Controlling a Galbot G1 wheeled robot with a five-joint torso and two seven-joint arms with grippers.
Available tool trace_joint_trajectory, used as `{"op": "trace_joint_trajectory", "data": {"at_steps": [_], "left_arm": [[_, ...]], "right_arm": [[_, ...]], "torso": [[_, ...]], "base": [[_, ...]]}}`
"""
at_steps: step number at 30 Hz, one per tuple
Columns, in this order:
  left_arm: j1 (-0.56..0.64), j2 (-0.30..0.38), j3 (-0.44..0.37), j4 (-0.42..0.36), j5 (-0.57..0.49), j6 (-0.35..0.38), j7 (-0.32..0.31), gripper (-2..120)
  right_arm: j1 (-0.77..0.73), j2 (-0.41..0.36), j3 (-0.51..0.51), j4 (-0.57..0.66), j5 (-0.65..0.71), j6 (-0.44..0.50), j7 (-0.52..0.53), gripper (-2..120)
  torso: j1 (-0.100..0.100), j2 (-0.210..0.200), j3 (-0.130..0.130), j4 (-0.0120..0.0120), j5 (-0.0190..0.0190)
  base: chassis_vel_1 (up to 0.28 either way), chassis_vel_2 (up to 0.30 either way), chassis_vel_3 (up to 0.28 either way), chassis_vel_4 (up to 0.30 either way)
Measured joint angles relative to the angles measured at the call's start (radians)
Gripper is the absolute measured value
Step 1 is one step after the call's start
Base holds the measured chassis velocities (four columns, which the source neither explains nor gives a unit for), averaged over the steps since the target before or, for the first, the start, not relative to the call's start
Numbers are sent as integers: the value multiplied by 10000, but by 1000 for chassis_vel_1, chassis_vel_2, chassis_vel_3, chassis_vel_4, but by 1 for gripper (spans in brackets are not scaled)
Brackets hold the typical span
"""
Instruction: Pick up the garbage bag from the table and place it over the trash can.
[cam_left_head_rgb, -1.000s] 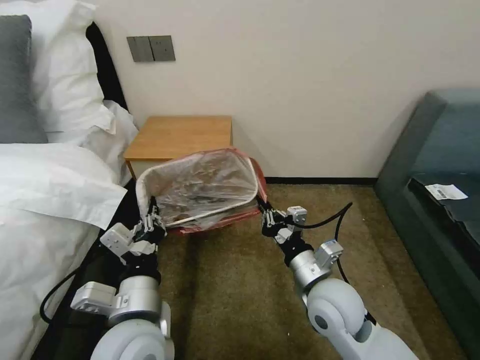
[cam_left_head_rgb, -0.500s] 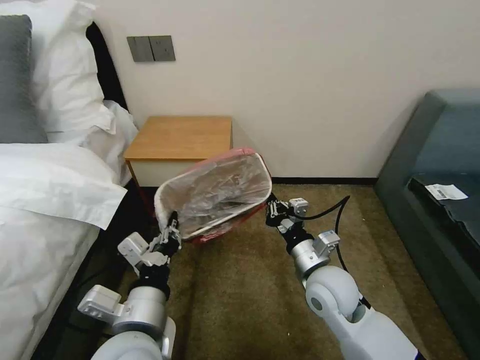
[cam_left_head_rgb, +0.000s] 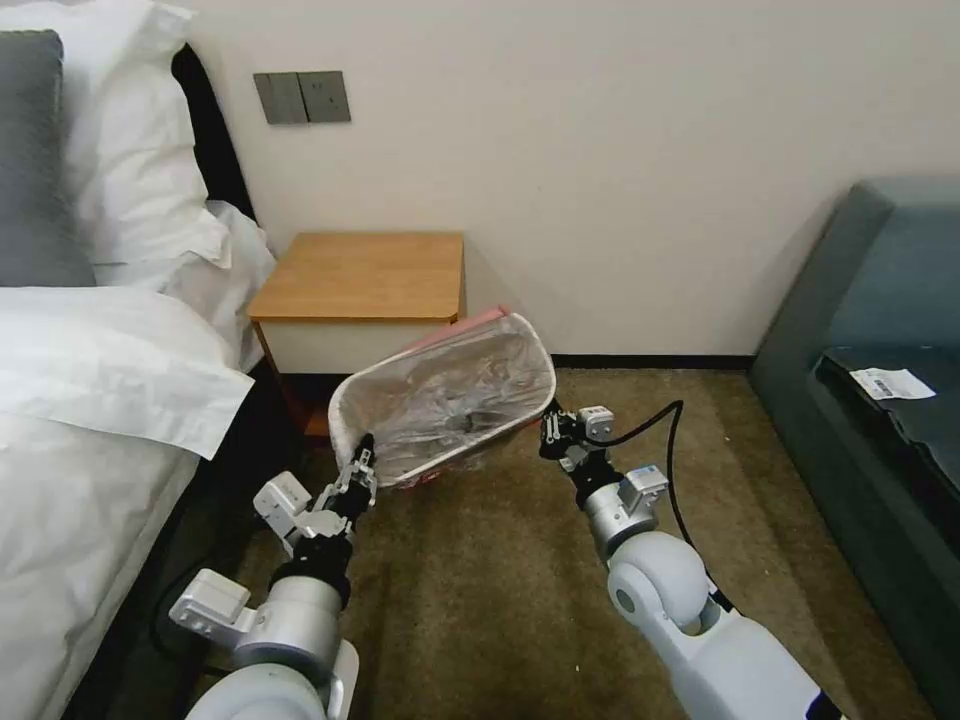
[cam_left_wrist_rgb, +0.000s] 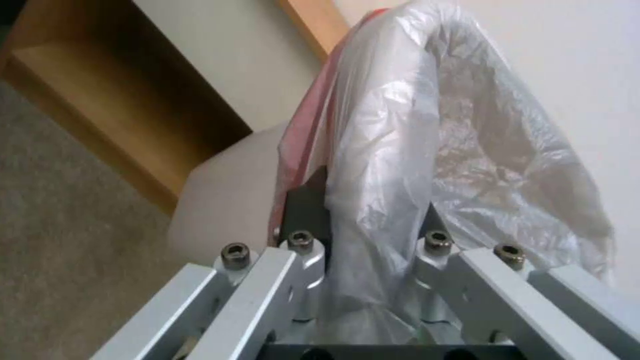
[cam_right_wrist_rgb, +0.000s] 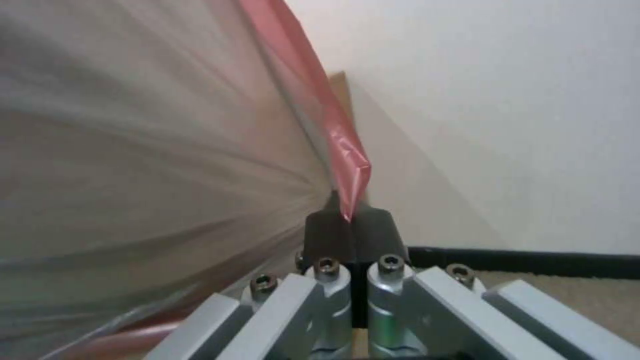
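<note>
While stretched, garbage bag (cam_left_head_rgb: 450, 395) spans both end effectors.

Head view high, wrist views close, sharing garbage bag (cam_left_head_rgb: 450, 395)

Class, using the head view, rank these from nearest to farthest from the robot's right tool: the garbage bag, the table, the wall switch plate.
Measured from the right tool:
1. garbage bag: pinched in it, stretched toward the left tool.
2. table: behind the bag, by the bed.
3. wall switch plate: high on the wall, above the table.
</note>
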Motion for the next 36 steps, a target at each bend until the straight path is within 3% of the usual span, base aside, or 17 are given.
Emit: {"op": "trace_joint_trajectory", "data": {"at_steps": [10, 24, 36], "left_arm": [[-106, -46, -88, 2, -112, -2, -8, 15], [-346, -299, -219, 3, -911, -283, -52, 12], [-398, -348, -274, 5, -871, -294, -60, 12]], "right_arm": [[-121, 92, 18, -661, -323, 84, 105, 0], [-238, 200, -13, -889, -581, 86, 226, 0], [-307, 267, -31, -907, -707, 160, 247, 0]], "torso": [[-1, 0, 0, 0, 0], [0, 0, 0, 0, -3], [0, 0, 0, 1, 0]], "base": [[0, 0, 0, 0], [0, 0, 0, 0], [0, 0, 0, 0]]}}
